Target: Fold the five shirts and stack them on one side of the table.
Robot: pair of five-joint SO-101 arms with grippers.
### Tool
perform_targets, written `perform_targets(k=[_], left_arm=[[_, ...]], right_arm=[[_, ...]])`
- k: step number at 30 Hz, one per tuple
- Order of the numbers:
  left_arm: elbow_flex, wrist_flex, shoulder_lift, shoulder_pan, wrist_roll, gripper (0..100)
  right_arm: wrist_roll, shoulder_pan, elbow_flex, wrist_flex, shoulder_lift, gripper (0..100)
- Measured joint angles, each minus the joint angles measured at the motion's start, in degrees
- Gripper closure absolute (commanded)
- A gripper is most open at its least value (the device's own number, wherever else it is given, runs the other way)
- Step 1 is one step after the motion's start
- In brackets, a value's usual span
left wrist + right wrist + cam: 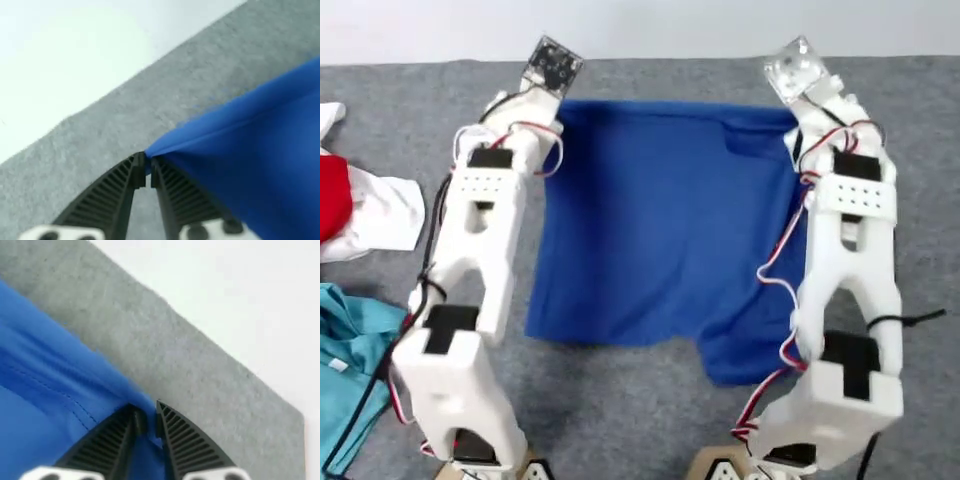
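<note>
Fingers (117,192) of left gripper (145,167): clamping together on one far corner of the blue shirt (660,220), cloth bunching at the tips
Fingers (182,442) of right gripper (148,420): clamping on the other far corner, a fold of hem showing between them
Near part of shirt: lying on the grey table (620,430) between the two arms, one flap reaching nearer than the rest, toward the right arm's base
Middle of shirt: spreading mostly flat, a few soft creases
Far edge of shirt: stretching straight between both grippers, just short of the table's far rim
Handling (judgement): looking light, limp and soft; likely sagging wherever unsupported, so paired corner holds are suiting it best; a thin hem could be slipping out of a shallow pinch
Look: plain deep blue, matte, stitched hem line running along the edge
Beside: teal shirt (345,340) and, farther off, red-and-white shirt (370,215) lying crumpled past the left arm, apart from the blue one
</note>
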Motion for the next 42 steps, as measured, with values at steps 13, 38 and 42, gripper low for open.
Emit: perform_targets(k=[13,38,42], left_arm=[[-20.31,19.60,8.18,-0.26,-4.57,100],[-20.57,65.58,8.18,-0.09,-40.88,100],[-20.57,65.76,8.18,-0.26,-41.05,100]], right_arm=[[0.00,-1.85,-14.07,8.09,10.90,98.8],[8.62,-1.85,-14.07,57.58,9.05,98.8],[10.37,-0.88,-14.07,61.89,9.05,98.8]])
